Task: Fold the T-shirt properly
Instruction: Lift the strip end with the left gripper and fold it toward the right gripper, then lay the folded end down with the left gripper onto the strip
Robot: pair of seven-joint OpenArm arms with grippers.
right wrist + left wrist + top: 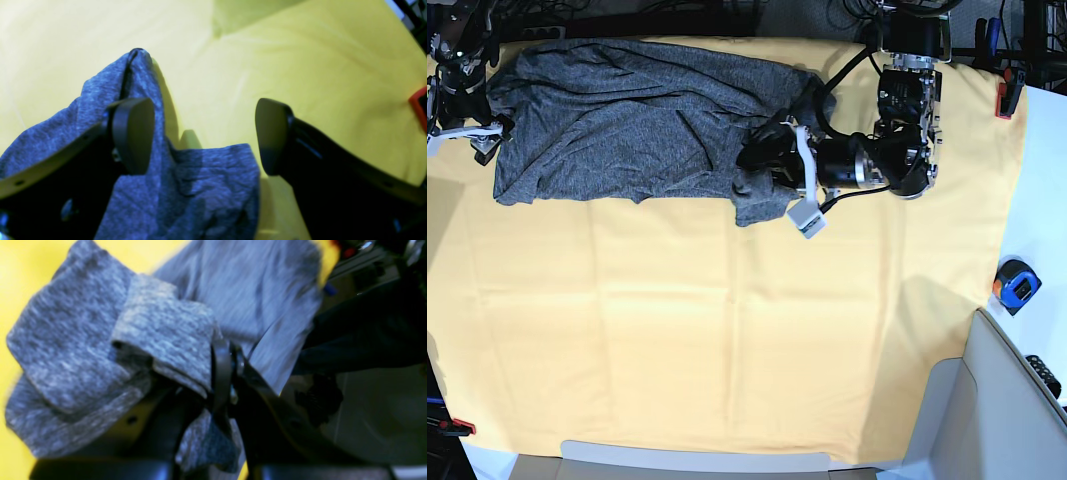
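Observation:
The heather-grey T-shirt [627,120] lies spread across the far left and middle of the yellow cloth [727,330]. My left gripper [757,155] reaches in from the right and is shut on a bunched fold at the shirt's right end. In the left wrist view its fingers [222,373] pinch a doubled layer of the T-shirt [83,350], which hangs folded over to the left. My right gripper [479,140] stands at the shirt's left edge. In the right wrist view the right gripper [203,136] is open above a corner of the T-shirt [186,186], and one finger [133,133] hovers over the fabric.
The yellow cloth covers most of the table. A red clamp [1004,100] holds it at the far right edge, and another red clamp [457,427] sits at the near left corner. A tape measure [1015,283] lies off the cloth at the right. Cables crowd the far edge.

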